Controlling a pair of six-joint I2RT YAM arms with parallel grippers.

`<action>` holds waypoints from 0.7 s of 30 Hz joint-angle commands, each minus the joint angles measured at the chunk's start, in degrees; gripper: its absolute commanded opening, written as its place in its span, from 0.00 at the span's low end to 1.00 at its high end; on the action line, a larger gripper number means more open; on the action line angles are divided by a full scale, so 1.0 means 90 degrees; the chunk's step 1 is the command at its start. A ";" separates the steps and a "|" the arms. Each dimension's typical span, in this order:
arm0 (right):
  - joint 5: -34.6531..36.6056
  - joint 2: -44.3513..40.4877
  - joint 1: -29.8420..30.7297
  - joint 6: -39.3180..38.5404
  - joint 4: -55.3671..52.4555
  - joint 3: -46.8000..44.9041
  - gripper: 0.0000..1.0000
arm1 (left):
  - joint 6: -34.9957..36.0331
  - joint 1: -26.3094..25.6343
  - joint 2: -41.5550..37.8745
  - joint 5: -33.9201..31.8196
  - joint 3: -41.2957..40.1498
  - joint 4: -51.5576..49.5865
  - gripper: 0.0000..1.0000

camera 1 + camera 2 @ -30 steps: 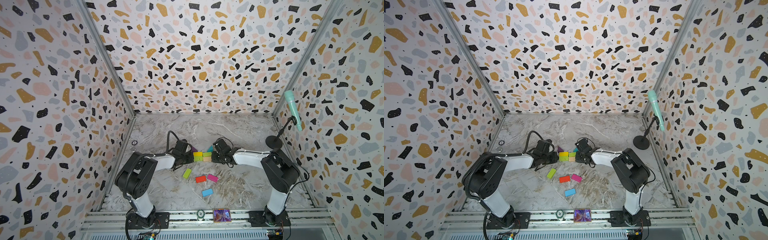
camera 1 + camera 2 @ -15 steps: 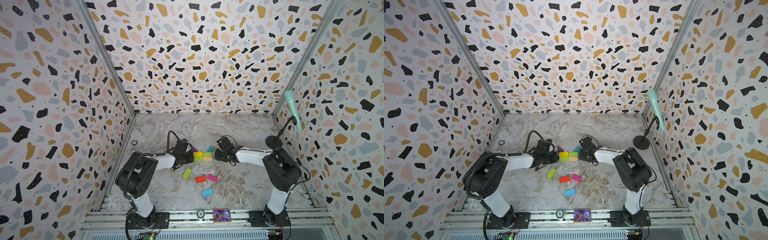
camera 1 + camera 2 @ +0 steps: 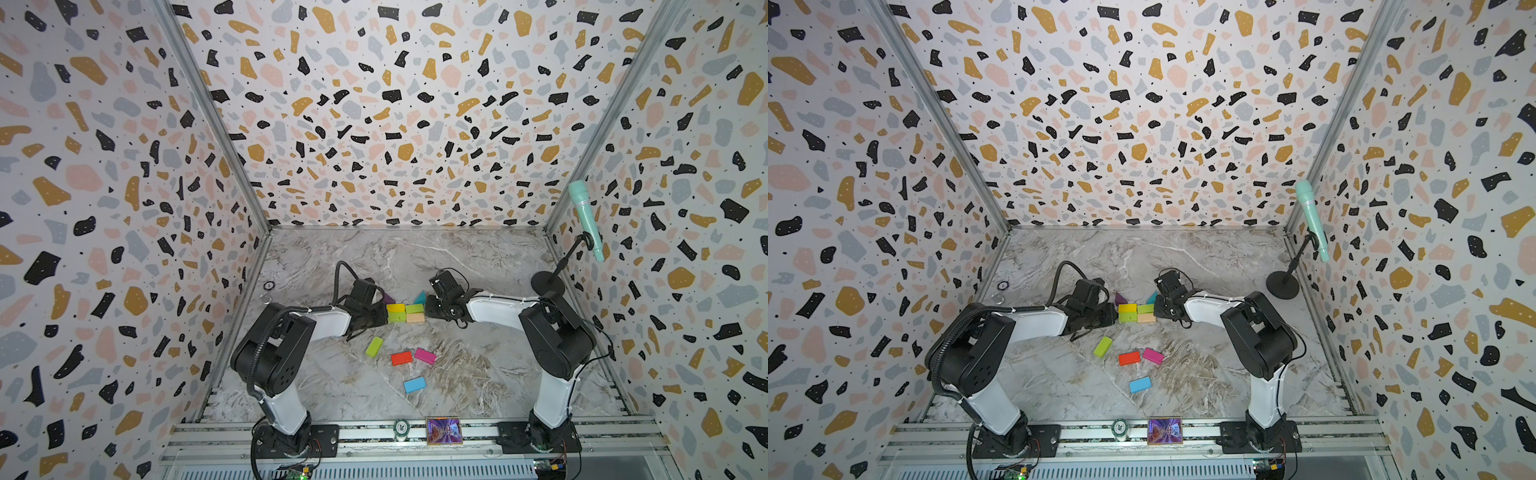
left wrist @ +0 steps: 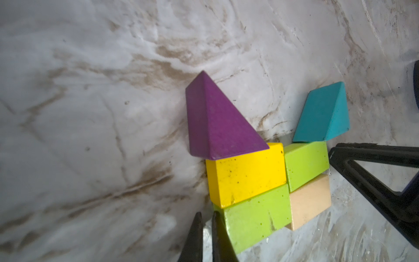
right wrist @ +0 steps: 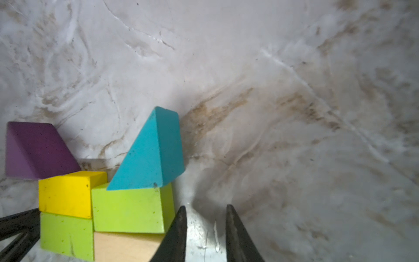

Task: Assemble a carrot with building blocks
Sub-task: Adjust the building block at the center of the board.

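Note:
The carrot's wide end lies flat mid-table: a yellow block (image 3: 395,308), two lime green blocks (image 3: 414,308) (image 3: 397,317) and a tan block (image 3: 415,318) form a square. A purple triangle (image 4: 213,122) and a teal triangle (image 5: 149,154) touch its far side. My left gripper (image 4: 207,214) is shut and empty, its tip against the lime green block (image 4: 256,220) on the square's left side. My right gripper (image 5: 205,207) is slightly open and empty, one finger beside the other lime green block (image 5: 129,208) and the tan block (image 5: 127,246).
Loose building blocks lie nearer the front: lime green (image 3: 374,346), red (image 3: 401,358), magenta (image 3: 424,355), light blue (image 3: 414,384). A microphone stand (image 3: 547,284) is at the back right. A picture card (image 3: 444,431) and a round token (image 3: 401,427) sit on the front rail.
My right gripper has drawn slightly to the right, off the blocks, and its jaws have parted a little. The left arm and the blocks have stayed put.

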 commanded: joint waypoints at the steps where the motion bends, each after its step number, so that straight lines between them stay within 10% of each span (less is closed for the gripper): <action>1: -0.0086 0.0125 0.0048 0.0010 -0.0266 0.0067 0.30 | 0.0004 -0.0047 0.0062 -0.0027 0.0116 -0.0212 0.12; 21: -0.0190 0.0017 0.0096 0.0136 -0.0154 0.0010 0.31 | -0.0025 -0.0047 0.0045 -0.0034 0.0101 -0.0181 0.12</action>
